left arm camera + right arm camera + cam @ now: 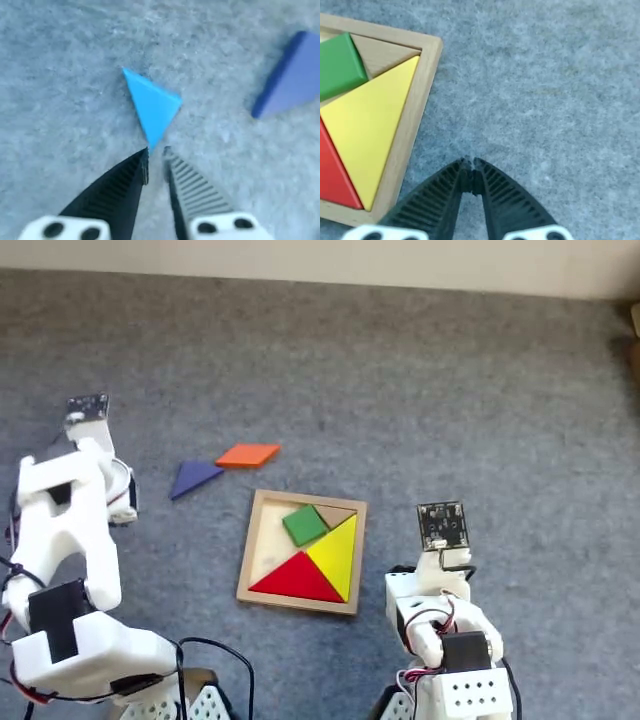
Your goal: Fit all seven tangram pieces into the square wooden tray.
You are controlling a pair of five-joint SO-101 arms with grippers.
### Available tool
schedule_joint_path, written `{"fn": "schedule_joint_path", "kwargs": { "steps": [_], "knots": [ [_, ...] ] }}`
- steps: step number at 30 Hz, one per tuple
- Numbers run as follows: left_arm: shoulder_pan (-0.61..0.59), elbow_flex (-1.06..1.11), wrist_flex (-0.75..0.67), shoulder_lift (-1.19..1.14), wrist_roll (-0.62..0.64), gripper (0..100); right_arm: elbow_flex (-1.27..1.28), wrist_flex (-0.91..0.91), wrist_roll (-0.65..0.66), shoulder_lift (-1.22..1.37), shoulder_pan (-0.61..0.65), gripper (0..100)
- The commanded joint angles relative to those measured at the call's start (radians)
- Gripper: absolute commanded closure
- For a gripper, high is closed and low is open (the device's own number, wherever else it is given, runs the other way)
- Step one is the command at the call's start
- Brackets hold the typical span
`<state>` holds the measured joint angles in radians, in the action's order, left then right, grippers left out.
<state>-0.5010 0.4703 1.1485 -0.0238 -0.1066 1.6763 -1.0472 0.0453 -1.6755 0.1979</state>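
The right arm [445, 640] sits folded at the near edge, just right of the tray [249, 545]. The right gripper [471, 165] points down at bare carpet [450, 390] beside the tray's rim, its jaws closed tip to tip on nothing. The left arm [65, 540] stands tall at the near left, bent forward over the carpet. The left gripper [156, 151] hangs low with its jaws parted a crack and holding nothing. Its tips lie right at one corner of a light blue triangle [152, 106], which lies flat on the carpet.

Between the arms, the tray lies flat with four pieces in it. A red triangle [297, 578] lies along its near side, a yellow triangle [337, 553] along its right side, and the two meet edge to edge. A green square [304, 524] sits tilted toward the far side, with a tan triangle [337, 514] in the far right corner. The left part of the tray floor is bare wood.

Beyond the tray's far left corner, a dark blue triangle [193, 477] and an orange parallelogram [248, 454] lie on the carpet, almost touching.
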Motion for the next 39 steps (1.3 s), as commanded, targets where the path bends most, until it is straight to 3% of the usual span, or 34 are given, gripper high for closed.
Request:
{"fn": "schedule_joint_path", "kwargs": {
  "steps": [1, 5, 12, 17, 27, 39],
  "knots": [
    [-0.021, -0.168, 0.169, 0.033, -0.02, 81, 0.148, -0.005, -0.005, -0.01, 0.007, 98.0],
    [-0.073, -0.288, 0.219, 0.027, -0.037, 77, 0.148, -0.005, -0.005, -0.01, 0.007, 98.0],
    [-0.088, -0.338, 0.219, 0.021, -0.348, 77, 0.148, -0.005, -0.005, -0.01, 0.007, 98.0],
    [-0.087, -0.401, 0.219, -0.114, -0.463, 77, 0.148, -0.005, -0.005, -0.01, 0.007, 98.0],
    [-0.068, -0.737, 0.347, -0.499, -0.279, 77, 0.148, -0.005, -0.005, -0.01, 0.007, 98.0],
    [-0.021, -0.785, 0.362, -0.625, -0.121, 77, 0.148, -0.005, -0.005, -0.01, 0.007, 98.0]
  ]
}}
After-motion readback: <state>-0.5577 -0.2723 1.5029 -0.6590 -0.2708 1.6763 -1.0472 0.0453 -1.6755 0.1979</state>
